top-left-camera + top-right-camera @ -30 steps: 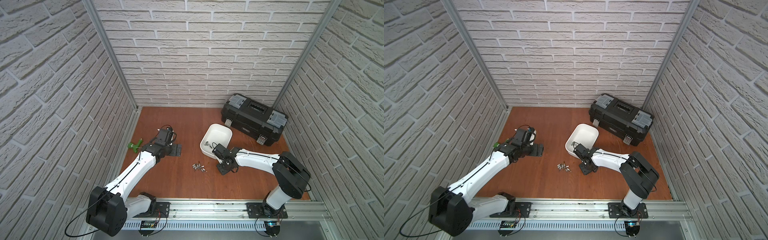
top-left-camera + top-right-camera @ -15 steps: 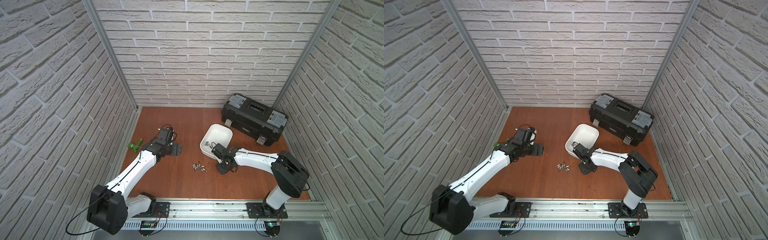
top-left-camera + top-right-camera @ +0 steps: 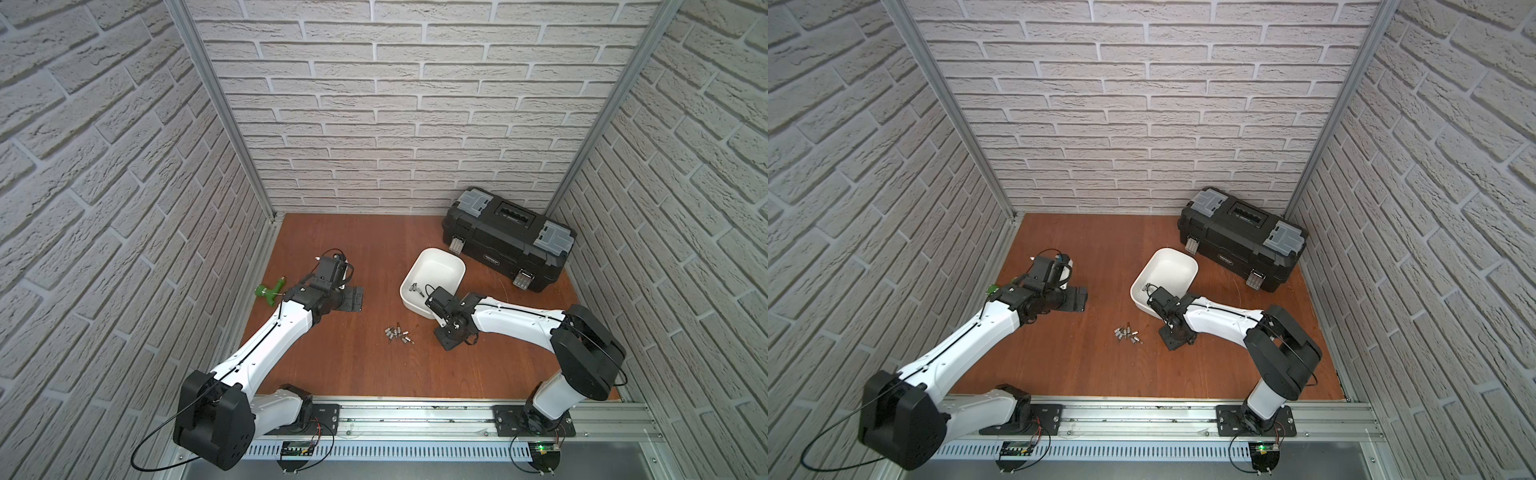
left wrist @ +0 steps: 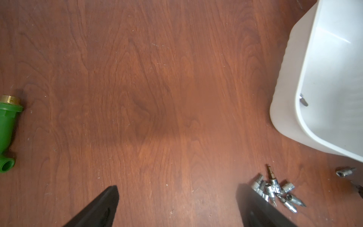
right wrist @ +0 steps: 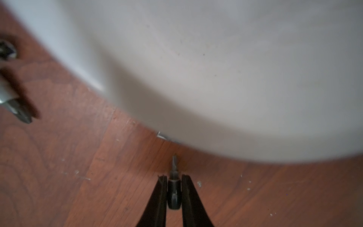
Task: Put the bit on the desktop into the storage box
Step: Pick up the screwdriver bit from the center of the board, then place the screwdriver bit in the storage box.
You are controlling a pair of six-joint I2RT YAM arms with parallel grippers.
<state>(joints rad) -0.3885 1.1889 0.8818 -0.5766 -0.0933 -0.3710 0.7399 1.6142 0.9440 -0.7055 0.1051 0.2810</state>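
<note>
Right gripper (image 5: 174, 176) has closed from partly apart to clamped on one bit (image 5: 174, 167) over the last second. The arm barely shifts and the left arm hasn't moved. On the desktop (image 3: 353, 365), the black toolbox (image 3: 507, 241) sits at 2 o'clock from the storage box (image 3: 442, 268), not involved. Storage box is roughly mid-board with a couple of stored bits (image 3: 417, 287) already inside. Green pipe fitting (image 3: 268, 289) is out at 9 o'clock near the left wall. Loose pile of bits (image 3: 399, 334) lies at 7 o'clock from the box, on the wood. Held bit is at 5 o'clock from the box, low at board level, tip aimed at the box's outer wall and just short of it; can't tell if it's off the wood yet. Risks, my read: moving forward before lifting rams the wall and shoves the box. The pinch is only at the fingertips on a small round shank, so the bit could pivot or drop outside the rim. Right arm pose: reaching low from its base, wrist pitched down, fingers pointing at the board. Left arm is stretched out, left gripper (image 4: 178, 187) over bare wood at 9 o'clock from the box, jaws wide apart, empty.
</note>
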